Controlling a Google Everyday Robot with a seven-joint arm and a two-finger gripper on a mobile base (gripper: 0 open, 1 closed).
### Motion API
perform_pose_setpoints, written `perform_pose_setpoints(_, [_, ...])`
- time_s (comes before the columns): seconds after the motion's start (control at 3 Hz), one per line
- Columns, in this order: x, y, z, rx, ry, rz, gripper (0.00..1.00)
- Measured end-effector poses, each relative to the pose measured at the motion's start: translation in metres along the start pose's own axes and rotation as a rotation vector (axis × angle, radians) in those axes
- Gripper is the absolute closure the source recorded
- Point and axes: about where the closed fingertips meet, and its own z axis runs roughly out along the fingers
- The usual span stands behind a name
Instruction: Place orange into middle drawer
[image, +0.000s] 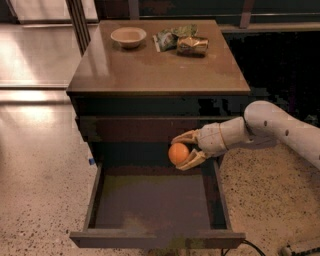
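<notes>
The orange (178, 153) is small, round and evenly orange. My gripper (188, 150) is shut on it, one finger above and one below. The white arm reaches in from the right. The gripper holds the orange just over the back right part of the open middle drawer (155, 202), in front of the cabinet's face. The drawer is pulled out wide, dark brown with a flat greyish floor, and nothing lies in it.
The brown cabinet top (150, 70) carries a shallow beige bowl (128, 36), a dented metal can (193, 45) and a crumpled green bag (167, 36). Speckled floor lies to the left and right. A cable (250, 246) lies by the drawer's front right corner.
</notes>
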Motion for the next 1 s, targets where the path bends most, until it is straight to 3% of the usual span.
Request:
perform_pose_setpoints(0.33, [0.039,0.021,0.04,-0.039,-0.064,0.021,1.0])
perform_pose_setpoints(0.67, [0.039,0.021,0.04,-0.039,-0.064,0.021,1.0])
perform_pose_setpoints(1.0, [0.064,0.033,0.053,-0.02,-0.06,0.039,1.0])
